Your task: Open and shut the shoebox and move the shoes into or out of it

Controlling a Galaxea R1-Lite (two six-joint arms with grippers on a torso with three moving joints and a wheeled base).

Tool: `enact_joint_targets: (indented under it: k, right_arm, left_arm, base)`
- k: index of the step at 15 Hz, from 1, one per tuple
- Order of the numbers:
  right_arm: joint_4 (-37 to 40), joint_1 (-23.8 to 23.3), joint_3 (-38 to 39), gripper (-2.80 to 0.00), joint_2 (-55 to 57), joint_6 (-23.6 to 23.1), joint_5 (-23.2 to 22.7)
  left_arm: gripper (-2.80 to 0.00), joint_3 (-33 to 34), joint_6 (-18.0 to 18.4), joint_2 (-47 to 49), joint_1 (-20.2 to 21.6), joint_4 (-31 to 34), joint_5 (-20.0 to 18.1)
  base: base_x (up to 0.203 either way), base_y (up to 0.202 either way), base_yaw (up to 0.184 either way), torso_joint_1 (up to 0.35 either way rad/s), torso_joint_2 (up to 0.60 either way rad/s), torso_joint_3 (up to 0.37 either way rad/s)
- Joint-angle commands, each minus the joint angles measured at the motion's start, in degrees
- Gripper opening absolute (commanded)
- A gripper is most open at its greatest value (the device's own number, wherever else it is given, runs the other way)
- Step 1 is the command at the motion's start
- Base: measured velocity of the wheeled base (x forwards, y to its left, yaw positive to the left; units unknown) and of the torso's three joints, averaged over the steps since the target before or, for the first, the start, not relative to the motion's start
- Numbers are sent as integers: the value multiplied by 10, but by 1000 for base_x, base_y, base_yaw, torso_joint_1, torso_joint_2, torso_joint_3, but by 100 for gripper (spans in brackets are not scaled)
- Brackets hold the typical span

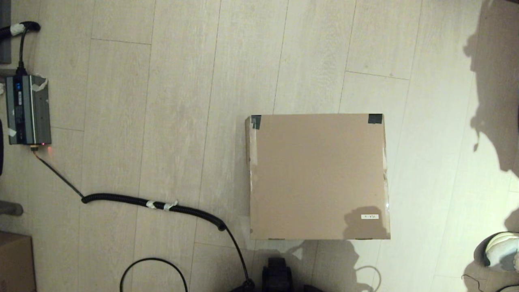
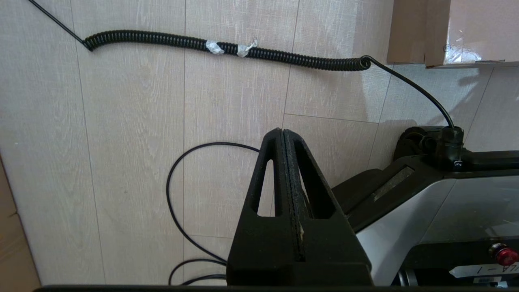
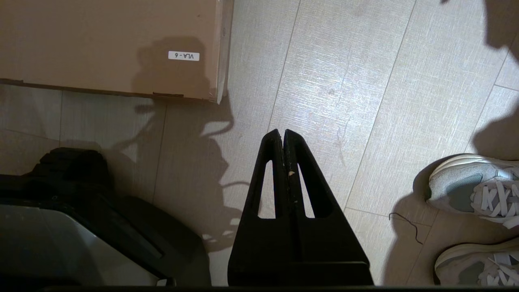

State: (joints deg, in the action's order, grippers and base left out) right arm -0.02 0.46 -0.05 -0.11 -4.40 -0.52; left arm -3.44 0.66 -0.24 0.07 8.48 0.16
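The shoebox (image 1: pixel 318 176) lies on the wood floor with its flap lid down. Black tape marks its far corners and a small white label (image 1: pixel 369 216) sits near its front right corner. The right wrist view shows that same corner of the shoebox (image 3: pixel 105 44). Two white lace-up shoes (image 3: pixel 474 190) stand side by side on the floor to the right of the box, outside it; a part of one shoe (image 1: pixel 500 247) shows at the head view's lower right edge. My right gripper (image 3: pixel 282 133) hangs shut and empty above bare floor between box and shoes. My left gripper (image 2: pixel 282 132) is shut, parked beside my base.
A coiled black cable (image 1: pixel 154 204) runs across the floor left of the box to a grey power unit (image 1: pixel 28 109). A smaller brown carton (image 1: pixel 16 261) sits at the lower left corner. My base (image 1: pixel 277 275) is just in front of the box. A thin wire loop (image 2: pixel 174 194) lies below the left gripper.
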Motion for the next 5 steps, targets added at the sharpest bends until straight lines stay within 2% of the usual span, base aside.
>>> enact_joint_targets:
  k: [1, 5]
  right_arm:
    - [0, -1, 0, -280, 2, 0, 0]
    - [-1, -1, 0, -280, 2, 13, -4]
  left_arm:
    - [-280, 0, 0, 2, -1, 0, 0]
    - [-280, 0, 0, 2, 0, 0, 0]
  base:
    - [0, 0, 0, 0, 0, 0]
    - [0, 0, 0, 0, 0, 0]
